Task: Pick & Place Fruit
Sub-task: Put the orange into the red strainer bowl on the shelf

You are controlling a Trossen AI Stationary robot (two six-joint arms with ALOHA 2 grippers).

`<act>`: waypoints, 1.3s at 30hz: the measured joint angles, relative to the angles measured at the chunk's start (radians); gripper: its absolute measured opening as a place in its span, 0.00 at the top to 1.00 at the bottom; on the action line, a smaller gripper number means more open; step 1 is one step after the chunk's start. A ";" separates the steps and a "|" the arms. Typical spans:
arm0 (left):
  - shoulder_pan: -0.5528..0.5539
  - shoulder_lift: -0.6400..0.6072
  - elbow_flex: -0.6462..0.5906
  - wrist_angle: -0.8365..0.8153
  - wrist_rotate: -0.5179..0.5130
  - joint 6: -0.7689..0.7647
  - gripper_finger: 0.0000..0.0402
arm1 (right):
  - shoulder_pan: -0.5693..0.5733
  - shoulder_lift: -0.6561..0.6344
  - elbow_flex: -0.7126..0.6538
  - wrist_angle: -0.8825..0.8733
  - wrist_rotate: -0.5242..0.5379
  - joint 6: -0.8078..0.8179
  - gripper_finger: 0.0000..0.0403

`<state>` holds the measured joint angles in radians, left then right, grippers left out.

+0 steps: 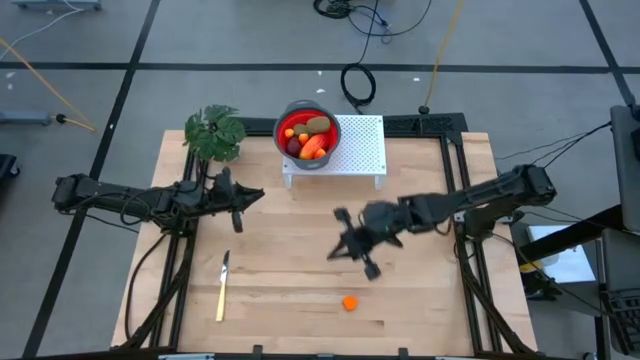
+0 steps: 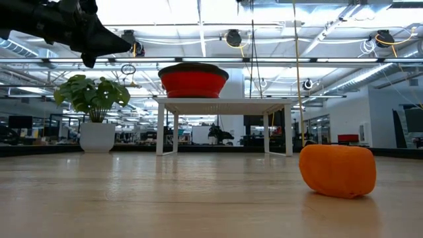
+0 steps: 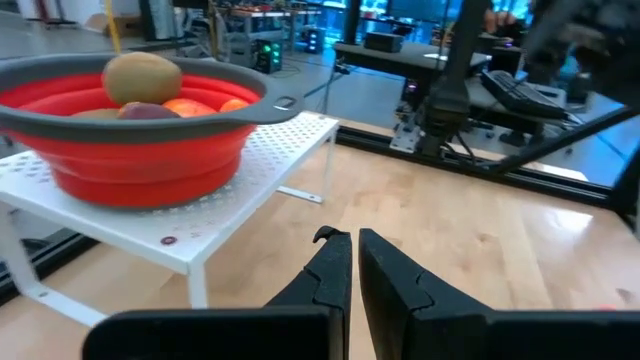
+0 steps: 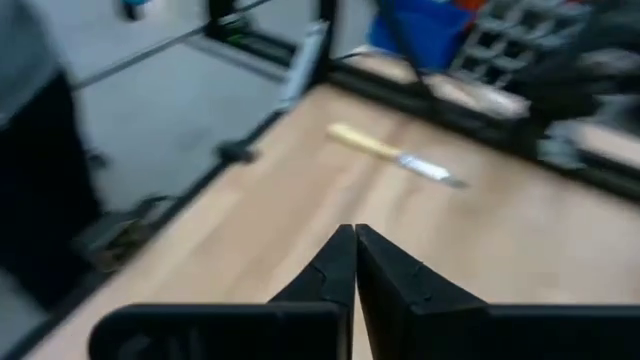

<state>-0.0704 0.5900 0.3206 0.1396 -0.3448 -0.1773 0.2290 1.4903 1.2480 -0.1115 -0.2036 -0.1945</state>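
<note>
Right pincer (image 1: 358, 252) pinched together, empty, hovering mid-worktop (image 1: 420, 290) near lone orange fruit (image 1: 349, 303). Left pincer (image 1: 237, 208) closed too, parked beside red bowl (image 1: 300, 113) on white rack (image 1: 362, 146).

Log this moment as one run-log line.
left claw shut, waiting | right claw shut, empty | orange piece on table | bowl filled

Fruit heaped in the red bowl (image 1: 304, 134) overlaps from above, so the lower pieces stay hidden, and from tabletop level the bowl's rim hides them all. In the right wrist view the knife (image 4: 392, 156) and the room beyond are smeared by blur, while the left wrist view cuts the bowl at the frame's edge. The left arm (image 2: 63, 26) is cropped by the low view's top edge.
</note>
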 joint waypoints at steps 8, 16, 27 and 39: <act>0.000 0.000 0.000 0.000 0.057 0.000 0.95 | 0.168 0.026 0.001 -0.120 0.001 0.129 0.99; 0.000 0.000 0.000 0.002 0.059 0.000 0.95 | 0.247 0.047 -0.001 -0.306 0.021 0.133 0.99; -0.004 0.000 0.000 0.085 0.059 -0.025 0.95 | 0.281 0.130 0.000 -0.311 0.017 0.042 0.95; -0.004 0.000 0.000 0.098 0.059 -0.073 0.95 | 0.256 0.242 -0.001 -0.248 -0.016 -0.039 0.57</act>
<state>-0.0746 0.5900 0.3206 0.2375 -0.2855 -0.2508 0.4845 1.7320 1.2472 -0.3594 -0.2193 -0.2333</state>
